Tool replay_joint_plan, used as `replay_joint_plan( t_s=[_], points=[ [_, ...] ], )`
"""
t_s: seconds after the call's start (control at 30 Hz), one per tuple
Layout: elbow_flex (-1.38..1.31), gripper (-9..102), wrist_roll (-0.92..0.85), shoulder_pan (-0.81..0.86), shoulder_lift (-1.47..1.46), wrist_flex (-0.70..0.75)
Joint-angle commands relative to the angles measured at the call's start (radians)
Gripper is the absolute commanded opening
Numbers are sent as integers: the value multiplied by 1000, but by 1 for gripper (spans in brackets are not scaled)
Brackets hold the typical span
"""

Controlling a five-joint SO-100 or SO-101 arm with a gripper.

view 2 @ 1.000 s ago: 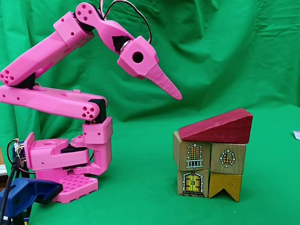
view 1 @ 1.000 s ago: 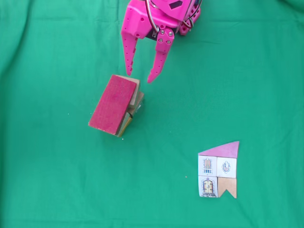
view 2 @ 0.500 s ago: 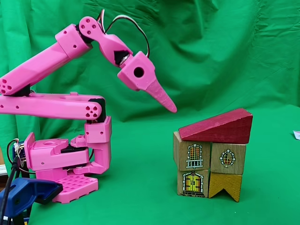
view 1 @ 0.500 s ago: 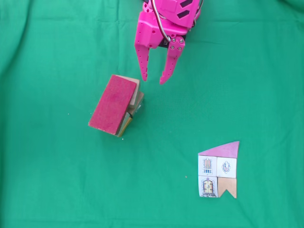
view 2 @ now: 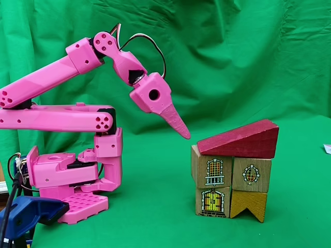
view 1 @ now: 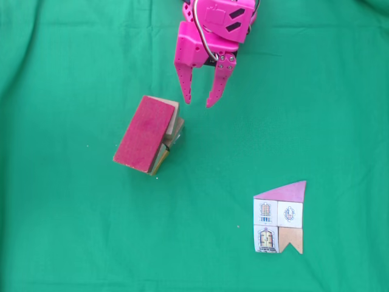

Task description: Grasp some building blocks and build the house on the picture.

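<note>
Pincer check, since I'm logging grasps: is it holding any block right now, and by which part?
Nothing is held. The pincer is open and empty, hanging in the air beside the block house, touching none of it.

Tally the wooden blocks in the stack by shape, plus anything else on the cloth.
Red roof slab: 1
Printed cubes: 3, the barred window, the round window and the door
Yellow notched block: 1
Paper house picture: 1
Total: 6. The tool is open, beside the stack and not touching it.

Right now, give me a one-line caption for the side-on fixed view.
Pink arm's open gripper hangs beside the finished block house on green cloth.
</note>
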Motion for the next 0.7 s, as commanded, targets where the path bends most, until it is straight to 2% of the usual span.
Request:
replay_joint_plan(
  t_s=[0.0, 0.17, 0.67],
  points=[
    [-3, 11, 2, -2, -18, 25],
    [-21, 11, 2, -2, -64, 115],
    [-26, 11, 6, 15, -152, 107]
  ],
)
